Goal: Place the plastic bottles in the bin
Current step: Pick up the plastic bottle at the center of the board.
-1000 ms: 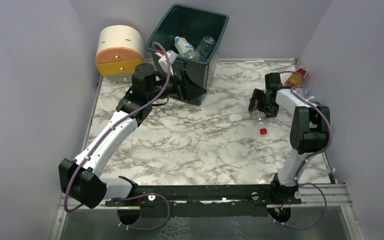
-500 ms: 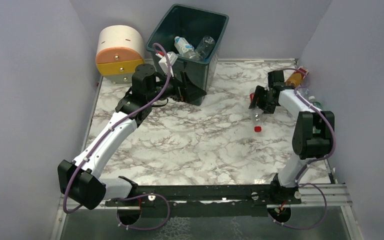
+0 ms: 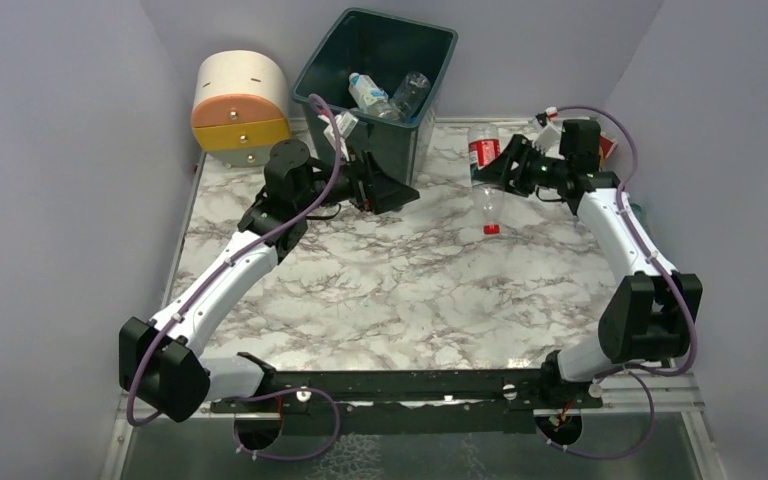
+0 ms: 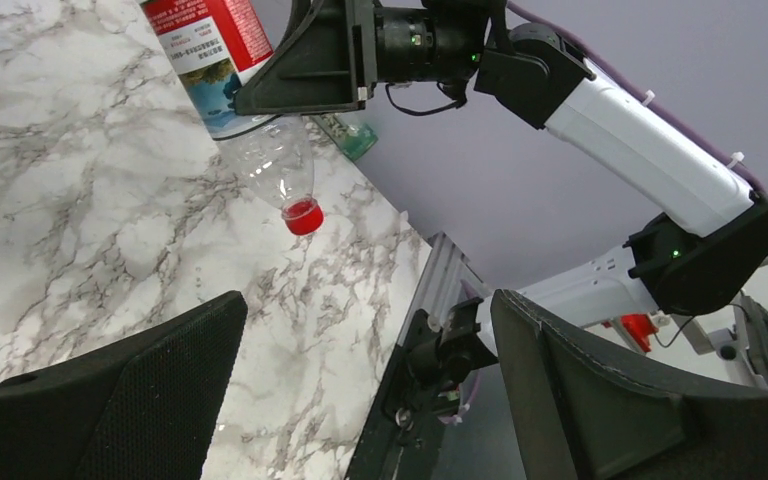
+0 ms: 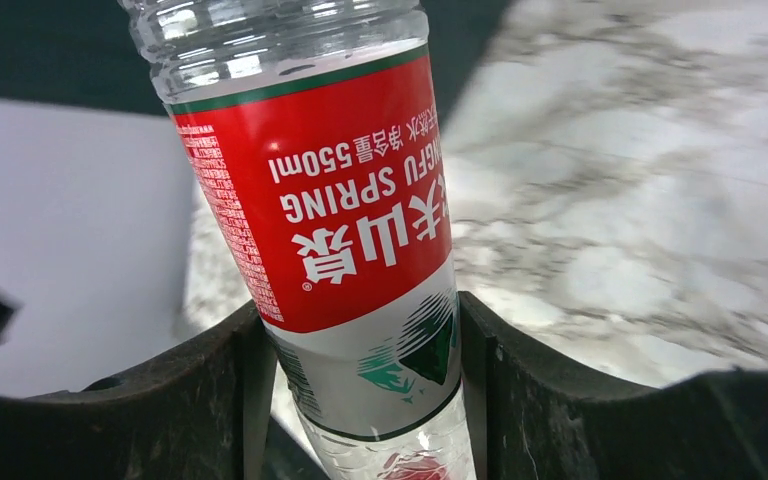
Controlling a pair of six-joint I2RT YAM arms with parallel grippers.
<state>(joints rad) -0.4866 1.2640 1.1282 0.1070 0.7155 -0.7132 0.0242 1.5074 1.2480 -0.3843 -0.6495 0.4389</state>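
Observation:
My right gripper (image 3: 501,166) is shut on a clear plastic bottle (image 3: 484,170) with a red label. It holds the bottle in the air, red cap down, to the right of the dark green bin (image 3: 320,62). The right wrist view shows the bottle (image 5: 350,200) clamped between both fingers. Two clear bottles (image 3: 368,92) lie inside the bin. My left gripper (image 3: 392,188) is open and empty beside the bin's near wall. In the left wrist view the held bottle (image 4: 250,100) hangs ahead of my open gripper (image 4: 370,380).
A rounded cream, orange and yellow drawer unit (image 3: 240,105) stands left of the bin. An orange bottle (image 3: 608,148) lies behind my right arm at the far right wall. A green-capped bottle (image 4: 345,135) lies near the table's right edge.
My right gripper has lifted the bottle off the table and carried it up and toward the bin, cap now pointing down. My left arm has shifted only slightly.

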